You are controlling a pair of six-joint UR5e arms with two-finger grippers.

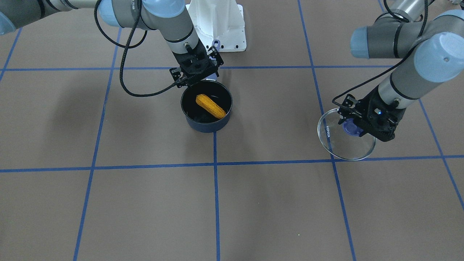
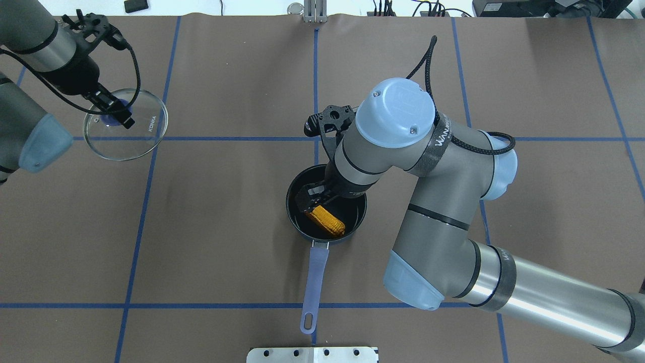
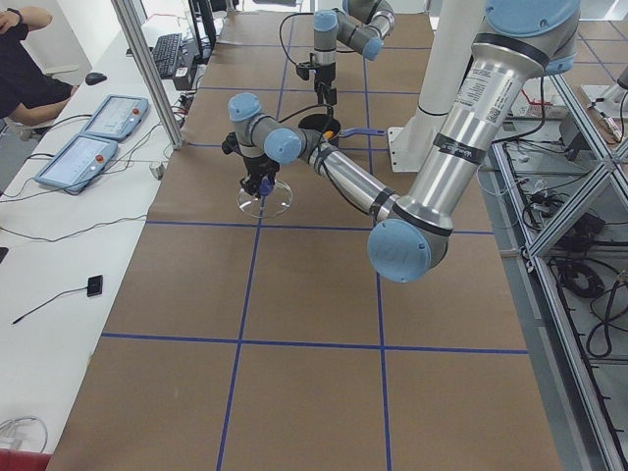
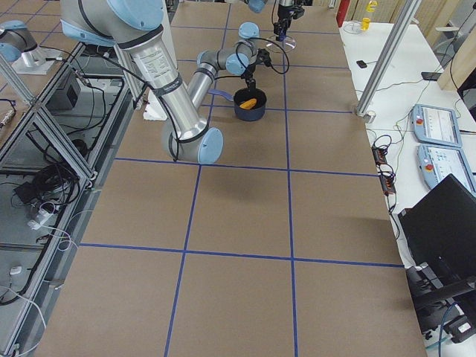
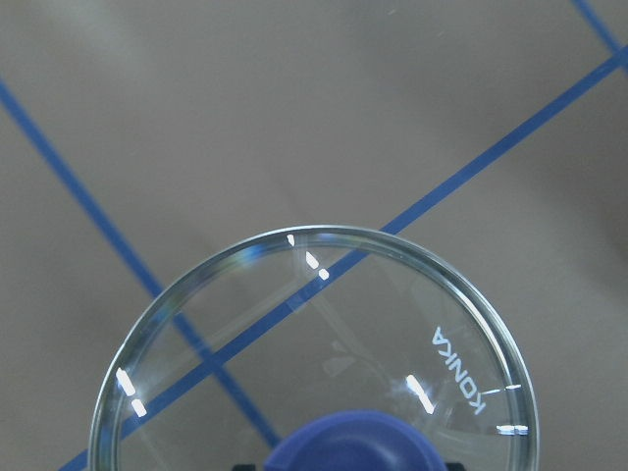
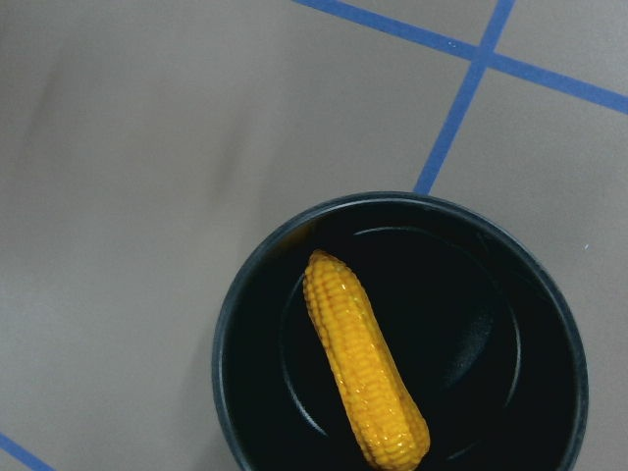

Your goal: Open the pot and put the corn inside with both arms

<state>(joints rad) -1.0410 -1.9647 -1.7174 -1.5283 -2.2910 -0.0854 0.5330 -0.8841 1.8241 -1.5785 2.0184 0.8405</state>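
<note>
The orange-yellow corn point(image 1: 211, 106) lies slanted inside the open dark pot point(image 1: 206, 127), with one end against the wall. It also shows in the right wrist view point(image 6: 363, 378) and the overhead view point(image 2: 326, 222). My right gripper point(image 2: 313, 197) hangs open just above the pot's inside and is clear of the corn. My left gripper point(image 2: 117, 112) is shut on the blue knob point(image 1: 349, 127) of the glass lid point(image 2: 126, 136), far off to my left. The lid is clear of the table.
The pot's blue handle point(image 2: 315, 282) points toward the white base pedestal point(image 2: 312, 354). Blue tape lines cross the brown table. In the exterior left view, operator tablets point(image 3: 88, 147) lie on a side table beyond the far edge.
</note>
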